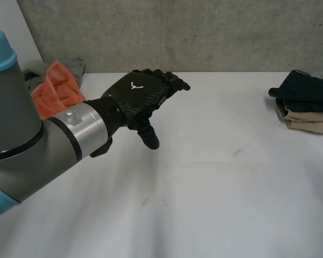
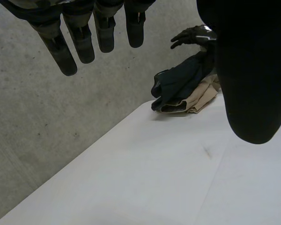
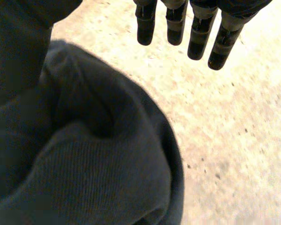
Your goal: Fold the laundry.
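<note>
- Head view: your left hand (image 1: 139, 98) is hovering over the white table (image 1: 220, 183) on the end of the left arm (image 1: 27, 134). Its fingers are stretching out loose, the thumb is hanging down, and it's gripping nothing. An orange cloth (image 1: 56, 88) is lying bunched against a grey cloth (image 1: 40, 69) at the far left corner. Over at the far right, a navy garment (image 1: 307, 88) is sitting folded on top of a beige garment (image 1: 312, 122).
- Left wrist view: that hand's fingers (image 2: 84, 44) are hanging straight and spread with nothing between them and the thumb. Past them, the navy garment is lying on the beige garment by the concrete wall (image 2: 37, 117), and your right hand (image 2: 199, 33) is hanging just above the pair.
- Right wrist view: the right hand's fingers (image 3: 178, 30) are pointing straight out, not curling. The navy garment is bunching up right under the palm. Can't tell if the thumb is touching it.
</note>
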Robot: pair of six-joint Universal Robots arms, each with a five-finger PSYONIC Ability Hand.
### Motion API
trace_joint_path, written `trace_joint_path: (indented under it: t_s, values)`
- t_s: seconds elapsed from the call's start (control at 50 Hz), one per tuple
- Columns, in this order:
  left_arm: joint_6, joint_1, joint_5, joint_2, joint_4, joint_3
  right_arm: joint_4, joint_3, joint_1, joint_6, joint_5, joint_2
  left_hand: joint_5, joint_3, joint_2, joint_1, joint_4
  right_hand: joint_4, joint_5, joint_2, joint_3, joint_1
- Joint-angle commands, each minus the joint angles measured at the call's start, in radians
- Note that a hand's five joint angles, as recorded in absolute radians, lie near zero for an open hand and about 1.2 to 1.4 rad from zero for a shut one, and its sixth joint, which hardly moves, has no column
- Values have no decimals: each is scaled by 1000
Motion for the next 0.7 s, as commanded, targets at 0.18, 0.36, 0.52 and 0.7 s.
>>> trace_joint_path:
  t_s: [0.18, 0.36, 0.52, 0.7]
  values:
    - [0, -1, 4, 0, 1, -11, 447, -40, 56, -99, 204, -95, 7, 16, 23, 32, 25, -64, -71, -47, -41, -28]
    - [0, -1, 4, -2, 15, -36, 503, -115, 70, -175, 236, 2, 7, 16, 23, 32, 25, 548, 541, 565, 570, 584]
    - [2, 4, 6, 3, 26, -61, 454, -130, 61, -343, 209, 40, 7, 16, 23, 32, 25, 1158, 1151, 1175, 1181, 1194]
    - [2, 4, 6, 9, 27, -76, 308, -155, -22, -437, 101, 105, 4, 13, 20, 30, 22, 1158, 1151, 1175, 1181, 1194]
